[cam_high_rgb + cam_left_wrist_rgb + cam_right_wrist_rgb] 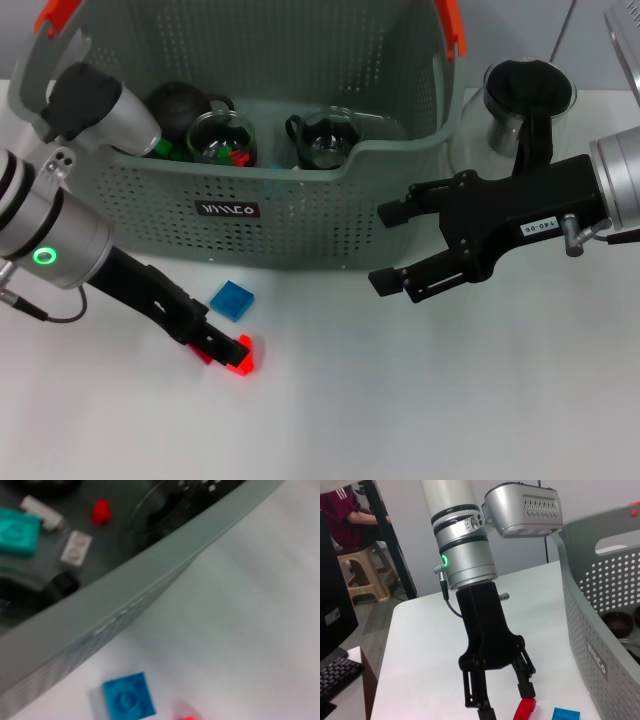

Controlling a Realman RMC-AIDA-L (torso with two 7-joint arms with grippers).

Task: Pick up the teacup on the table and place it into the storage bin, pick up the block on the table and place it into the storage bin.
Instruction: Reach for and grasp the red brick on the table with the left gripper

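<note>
Between spread fingers of left hand [228, 352]: red block [243, 358] on table [420, 400]; nothing held.

Both arms are built of silver-grey cylindrical segments ringed with black bands, ending in matte black wrist housings. The left arm's wrist segment carries a glowing green ring light just behind the left gripper [228, 350], with a thin black cable looping beside it. The right gripper [388, 248] has angular black fingers, a small white label with dark lettering behind them, and a silver bolt alongside.
</note>
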